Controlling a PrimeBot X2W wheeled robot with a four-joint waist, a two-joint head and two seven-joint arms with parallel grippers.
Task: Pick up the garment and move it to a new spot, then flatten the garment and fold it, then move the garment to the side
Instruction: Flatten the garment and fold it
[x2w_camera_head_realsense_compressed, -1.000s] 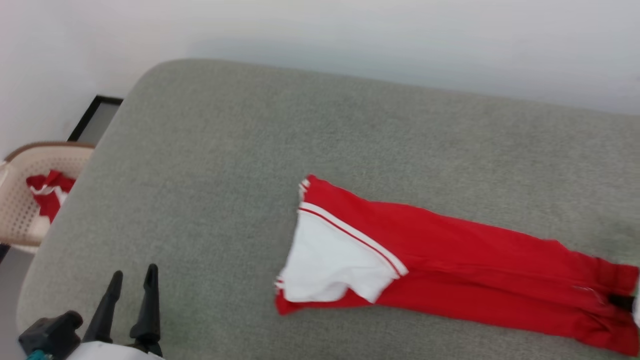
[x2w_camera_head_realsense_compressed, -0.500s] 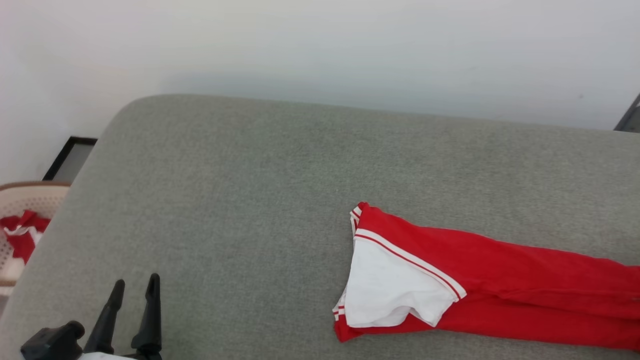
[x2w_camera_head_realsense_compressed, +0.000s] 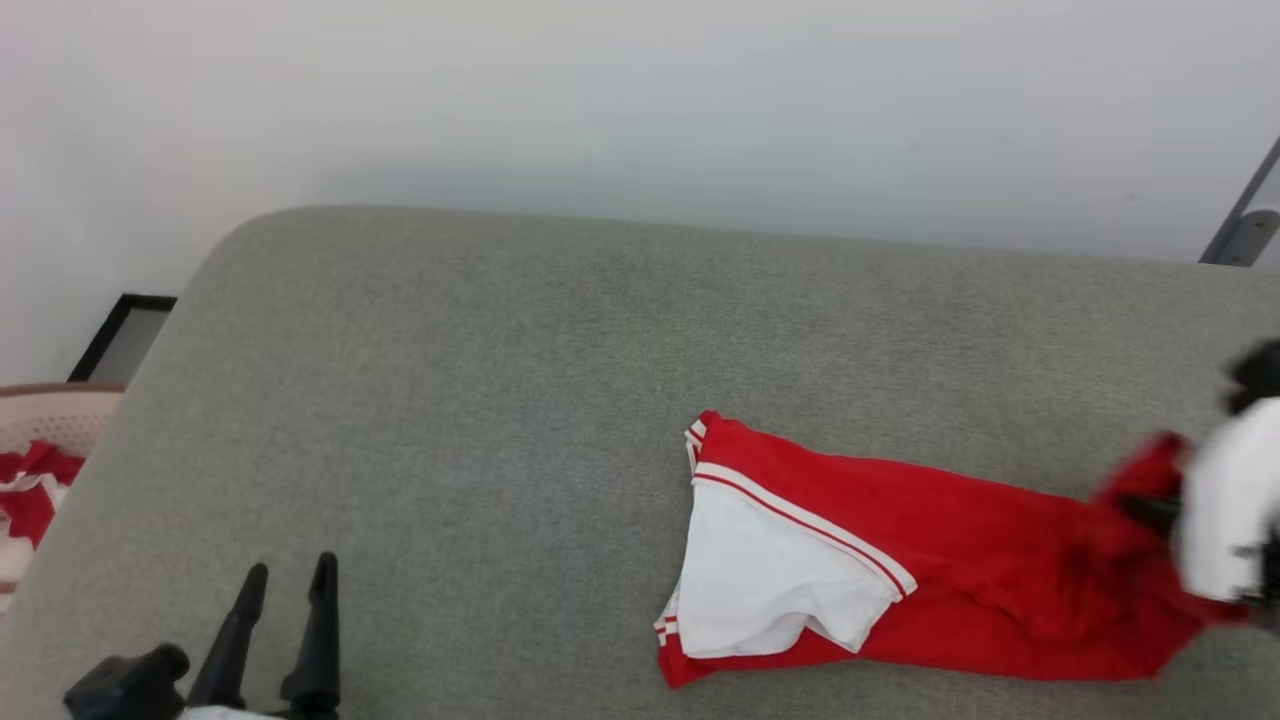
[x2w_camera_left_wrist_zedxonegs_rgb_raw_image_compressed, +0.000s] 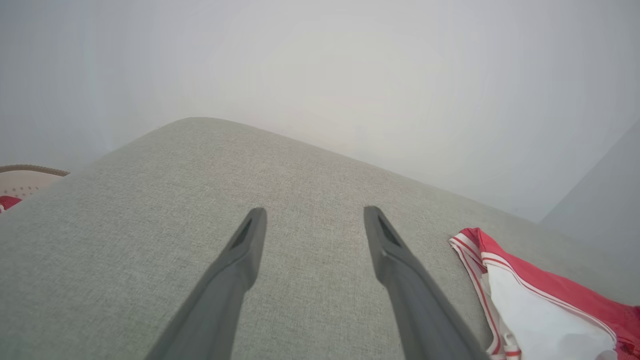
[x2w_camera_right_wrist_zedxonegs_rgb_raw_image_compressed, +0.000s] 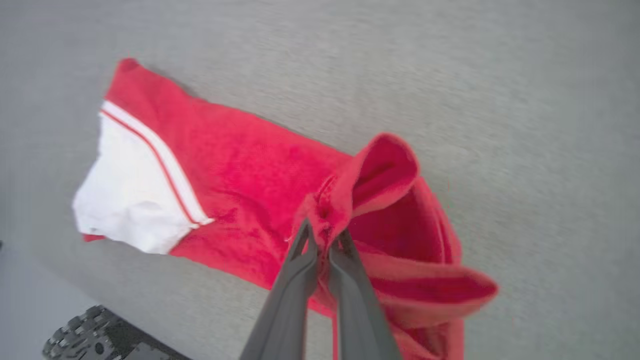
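Observation:
The garment (x2w_camera_head_realsense_compressed: 900, 560), a red jersey with a white sleeve and striped trim, lies folded into a long strip on the grey cushioned surface (x2w_camera_head_realsense_compressed: 480, 400). Its sleeve end points left. My right gripper (x2w_camera_right_wrist_zedxonegs_rgb_raw_image_compressed: 324, 231) is shut on the red hem at the garment's (x2w_camera_right_wrist_zedxonegs_rgb_raw_image_compressed: 240, 170) other end, which is lifted and curled above the surface. In the head view that right gripper (x2w_camera_head_realsense_compressed: 1145, 508) is blurred at the right edge, its tips buried in the cloth. My left gripper (x2w_camera_head_realsense_compressed: 290, 565) hovers open and holding nothing at the lower left, well away from the sleeve (x2w_camera_left_wrist_zedxonegs_rgb_raw_image_compressed: 545, 320); its fingers (x2w_camera_left_wrist_zedxonegs_rgb_raw_image_compressed: 250, 240) stand wide apart.
A beige lattice basket (x2w_camera_head_realsense_compressed: 55, 415) with a red-and-white cloth heap (x2w_camera_head_realsense_compressed: 30, 490) sits off the surface's left end, beside a black-framed panel (x2w_camera_head_realsense_compressed: 120, 335). A pale wall runs behind. A metal strut (x2w_camera_head_realsense_compressed: 1240, 225) shows at the upper right. A dark treaded part (x2w_camera_right_wrist_zedxonegs_rgb_raw_image_compressed: 95, 335) lies near the surface's edge.
The head camera has shifted. My right arm has come into view at the right edge, and the garment's right end has risen and bunched up in its grip. The left gripper stays open.

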